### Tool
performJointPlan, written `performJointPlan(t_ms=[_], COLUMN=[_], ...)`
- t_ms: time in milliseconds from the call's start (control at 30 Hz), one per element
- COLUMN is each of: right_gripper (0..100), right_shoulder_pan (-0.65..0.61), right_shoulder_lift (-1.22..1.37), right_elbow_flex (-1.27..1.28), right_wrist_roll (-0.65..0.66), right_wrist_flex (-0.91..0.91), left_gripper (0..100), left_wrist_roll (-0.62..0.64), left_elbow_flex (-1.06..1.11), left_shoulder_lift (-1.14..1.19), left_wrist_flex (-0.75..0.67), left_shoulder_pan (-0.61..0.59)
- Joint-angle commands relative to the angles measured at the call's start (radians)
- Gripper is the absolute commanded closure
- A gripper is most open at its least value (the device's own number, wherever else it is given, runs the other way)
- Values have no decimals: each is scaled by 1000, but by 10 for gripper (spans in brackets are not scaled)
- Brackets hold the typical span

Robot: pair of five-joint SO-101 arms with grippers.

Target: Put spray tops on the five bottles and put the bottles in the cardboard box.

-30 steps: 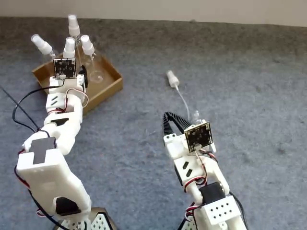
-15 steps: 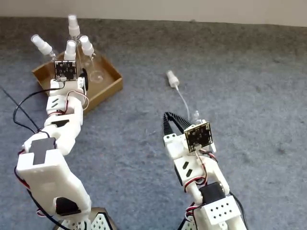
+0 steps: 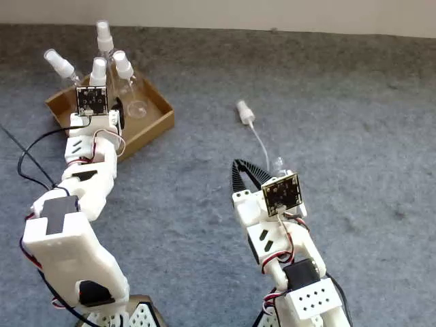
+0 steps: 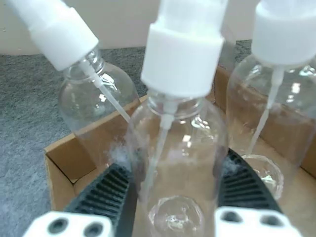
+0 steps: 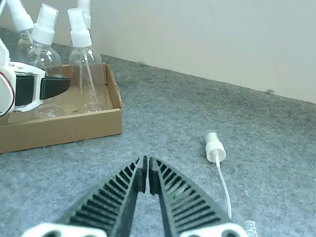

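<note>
The left gripper (image 4: 176,168) was clamped on a bottle (image 4: 177,133), one finger (image 4: 111,190) pressed against each side. The bottle's base sat inside the box (image 3: 155,127) at 10 o'clock on the table (image 3: 354,102). It was capped, as were three other bottles (image 4: 94,103) standing in the box at roughly 10, 12 and 2 o'clock of it. The right gripper (image 5: 148,177) had its fingers together on nothing, well above the middle of the table. A loose top (image 3: 243,111) lay on the table at 12 o'clock of that gripper. Its tube trailed toward 5 o'clock, well apart from the box.
</note>
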Motion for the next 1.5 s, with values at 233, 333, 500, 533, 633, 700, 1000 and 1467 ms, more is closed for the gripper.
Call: performJointPlan(t_ms=[233, 333, 500, 533, 633, 700, 1000, 1467], right_gripper=[994, 994, 994, 994, 994, 994, 994, 994], right_shoulder_pan=[15, 15, 15, 15, 15, 15, 15, 15], right_shoulder_lift=[-7, -7, -7, -7, -7, -7, -7, -7], right_elbow_flex=[120, 120, 120, 120, 120, 120, 120, 120], right_wrist_roll=[9, 9, 11, 11, 11, 11, 11, 11], right_wrist_flex=[7, 7, 7, 7, 7, 8, 8, 8], left_gripper=[933, 932, 932, 932, 897, 856, 832, 695], left_wrist_roll=[-11, -12, -14, -14, -11, -11, -11, -11], left_elbow_flex=[8, 8, 8, 8, 8, 8, 39, 58], left_shoulder_lift=[-7, -7, -7, -7, -7, -7, -8, -18], left_wrist_flex=[-20, -20, -20, -20, -20, -20, -26, -21], left_shoulder_pan=[-15, -15, -15, -15, -19, -35, -62, -62])
